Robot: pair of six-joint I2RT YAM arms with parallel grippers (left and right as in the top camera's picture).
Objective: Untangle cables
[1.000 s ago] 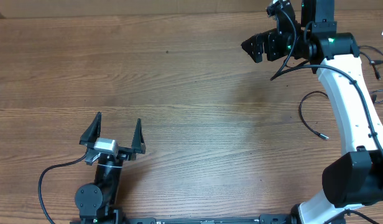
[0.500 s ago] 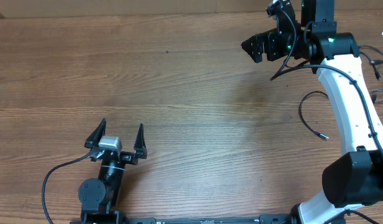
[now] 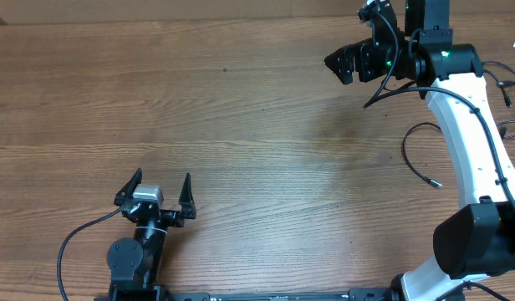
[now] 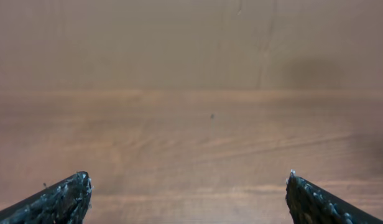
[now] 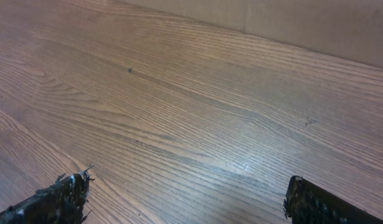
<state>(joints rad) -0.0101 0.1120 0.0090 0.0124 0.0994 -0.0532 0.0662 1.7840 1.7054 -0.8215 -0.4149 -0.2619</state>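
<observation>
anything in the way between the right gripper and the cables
To the nearest cable, nothing visible: only bare table lies between it and the right gripper, whose jaws are open and face away. The cables at the right edge lie behind the robot's own white arm.

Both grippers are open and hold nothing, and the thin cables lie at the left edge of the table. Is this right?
Not quite: the cables lie at the right edge of the table, as the overhead view shows. The left gripper and the right gripper are indeed open and empty.
</observation>
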